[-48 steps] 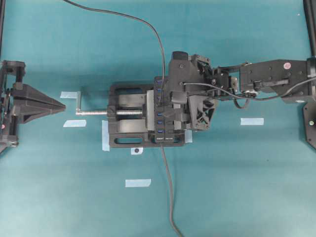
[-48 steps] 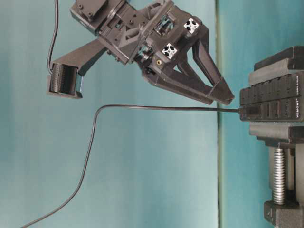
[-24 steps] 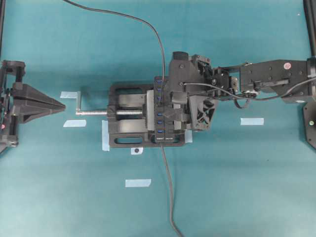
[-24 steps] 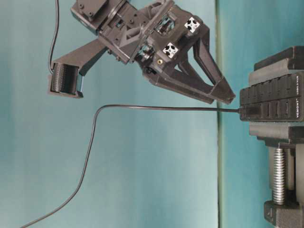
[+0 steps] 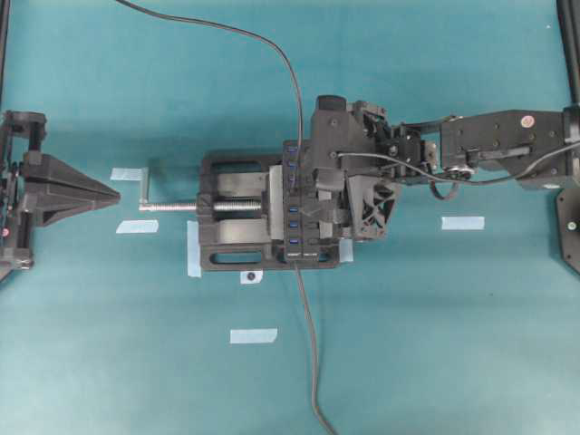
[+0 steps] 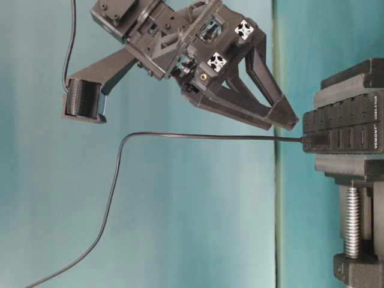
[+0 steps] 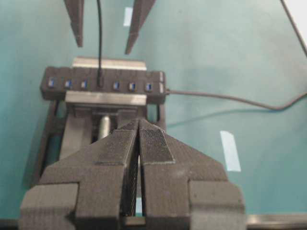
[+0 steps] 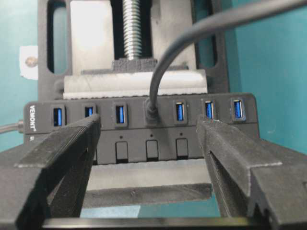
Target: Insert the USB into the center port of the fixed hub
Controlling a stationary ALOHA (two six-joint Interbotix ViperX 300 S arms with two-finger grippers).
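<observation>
Overhead view: black vise (image 5: 237, 210) w/ silver screw (image 5: 172, 206) sits mid-table on teal mat, bits of pale tape (image 5: 253, 335) scattered round it. Fixed hub (image 8: 144, 129) is clamped in the vise, row of blue slots facing up, black buttons alongside; its own grey lead (image 7: 225, 97) runs off one end. USB (image 8: 151, 111) is seated in the center port (image 7: 100, 83), 3 blue slots free either side; its thin dark cable (image 6: 198, 137) rises from the port, then arcs away across the mat. Right gripper (image 8: 148, 143) hangs just above the hub, fingers (image 8: 62, 153) wide apart, straddling the cable, touching nothing. Left gripper (image 7: 139, 136) is well apart from the vise, pads pressed together, holding nothing, pointed at the screw end.
</observation>
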